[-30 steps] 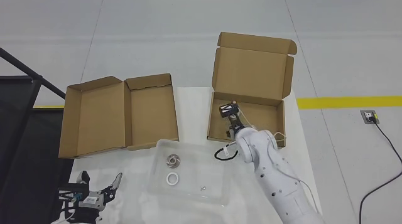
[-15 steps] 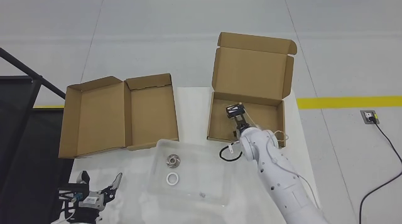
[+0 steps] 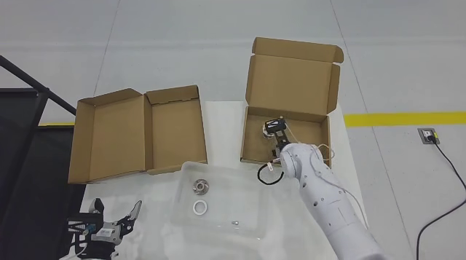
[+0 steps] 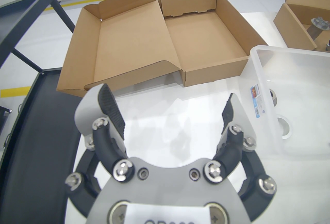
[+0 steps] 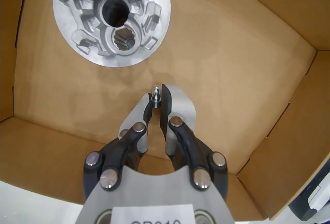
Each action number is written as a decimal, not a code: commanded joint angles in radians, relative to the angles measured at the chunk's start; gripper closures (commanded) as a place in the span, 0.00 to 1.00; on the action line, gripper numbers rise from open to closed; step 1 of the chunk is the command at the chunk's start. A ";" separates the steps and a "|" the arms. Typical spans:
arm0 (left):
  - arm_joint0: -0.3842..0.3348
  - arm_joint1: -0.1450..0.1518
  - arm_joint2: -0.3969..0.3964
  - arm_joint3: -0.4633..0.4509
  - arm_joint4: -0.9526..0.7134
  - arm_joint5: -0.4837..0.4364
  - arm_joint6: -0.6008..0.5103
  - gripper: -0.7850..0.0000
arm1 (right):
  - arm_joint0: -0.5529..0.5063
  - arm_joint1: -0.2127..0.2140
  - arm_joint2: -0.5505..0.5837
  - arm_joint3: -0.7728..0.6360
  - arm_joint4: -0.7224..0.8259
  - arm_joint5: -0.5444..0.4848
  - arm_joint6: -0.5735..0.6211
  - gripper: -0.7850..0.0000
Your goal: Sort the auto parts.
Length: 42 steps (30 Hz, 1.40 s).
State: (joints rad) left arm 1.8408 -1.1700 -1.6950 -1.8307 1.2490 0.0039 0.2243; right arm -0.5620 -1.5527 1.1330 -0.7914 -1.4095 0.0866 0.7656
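My right gripper [image 5: 156, 98] is shut on a small silver bolt [image 5: 156, 97], threaded end pointing outward, held above the floor of the right cardboard box [image 5: 232, 60]. A round cast metal disc [image 5: 110, 8] lies on that box's floor beyond the bolt. From above, the right gripper [image 3: 275, 130] hangs over the right box [image 3: 314, 135]. My left gripper [image 4: 170, 109] is open and empty over the white table near the front left corner, seen from above as the left gripper [image 3: 109, 220]. The clear plastic bin [image 3: 218, 220] holds a metal hub [image 3: 199, 186], a white ring [image 3: 199, 207] and a tiny part [image 3: 234, 221].
An open, empty cardboard box [image 3: 175, 130] with its lid laid flat sits at the back left of the table [image 3: 226, 125]. A black rack [image 3: 18, 158] stands left of the table. A black cable [image 3: 268, 176] loops off the right arm over the bin's far corner.
The right gripper has moved with the bolt farther right and deeper over the right box. The left arm has not moved.
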 commanded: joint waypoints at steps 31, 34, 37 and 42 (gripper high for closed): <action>0.000 0.000 0.000 0.000 0.000 0.000 0.000 0.00 | -0.466 0.074 0.037 -0.972 0.155 -0.444 0.522 0.56; 0.000 0.000 0.000 0.000 0.000 0.000 0.000 0.00 | -0.464 0.074 -0.018 -0.968 0.173 -0.471 0.585 0.54; 0.000 0.000 0.000 0.000 0.000 0.000 0.000 0.00 | -0.457 0.071 -0.068 -0.951 0.172 -0.464 0.592 0.56; 0.000 0.000 0.000 0.000 0.000 0.000 0.000 0.00 | -0.407 0.060 -0.131 -0.862 0.196 -0.434 0.588 0.28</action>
State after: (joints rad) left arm 1.8408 -1.1700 -1.6950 -1.8307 1.2490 0.0039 0.2243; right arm -0.9813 -1.4906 1.0039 -1.6726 -1.2324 -0.3558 1.3575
